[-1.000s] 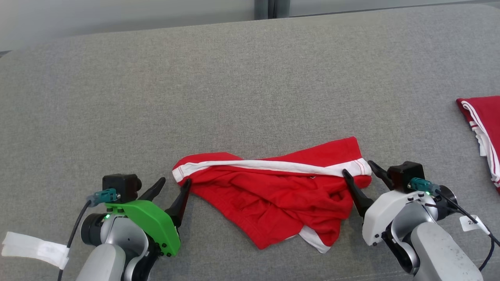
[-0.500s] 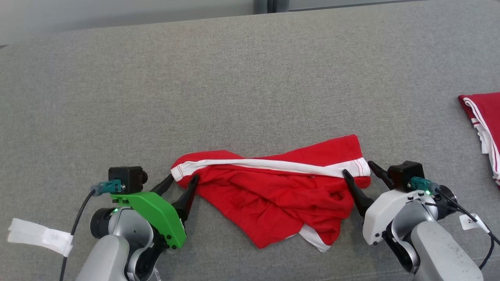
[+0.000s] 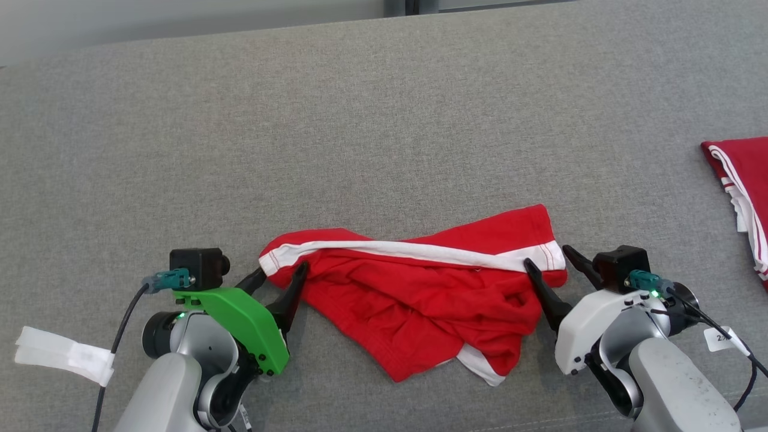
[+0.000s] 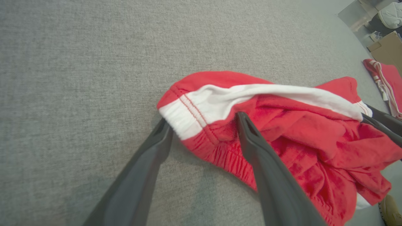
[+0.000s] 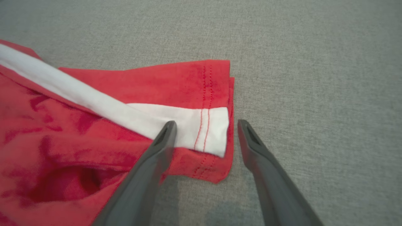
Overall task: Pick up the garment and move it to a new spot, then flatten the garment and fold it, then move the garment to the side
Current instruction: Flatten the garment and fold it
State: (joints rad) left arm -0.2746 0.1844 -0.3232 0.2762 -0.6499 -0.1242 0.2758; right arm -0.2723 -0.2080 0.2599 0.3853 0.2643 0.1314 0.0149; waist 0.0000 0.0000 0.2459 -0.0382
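Because the crumpled shorts point(image 3: 414, 306) near the front edge of the bench point(image 3: 384, 120) are soft and limp, pinch the two ends that the wide-open, empty left gripper point(image 3: 281, 271) and right gripper point(image 3: 546, 255) straddle.

A wide counter point(image 3: 384, 120) covered in grey woven cloth takes up nearly the whole of the head view, its weave fine and even, with a rounded corner at the far left. Beyond its far edge runs a pale, smooth band of wall or floor point(image 3: 180, 18); which of the two cannot be told. A dark upright strip point(image 3: 411, 6) breaks that band near the top middle. In the left wrist view, past the counter's curved edge at the upper right, stands a piece of brown cardboard point(image 4: 388, 48), with a pale bundled thing point(image 4: 391, 14) above it, too small to make out. The light is soft and even, leaving only faint, blurred shadows on the cloth.
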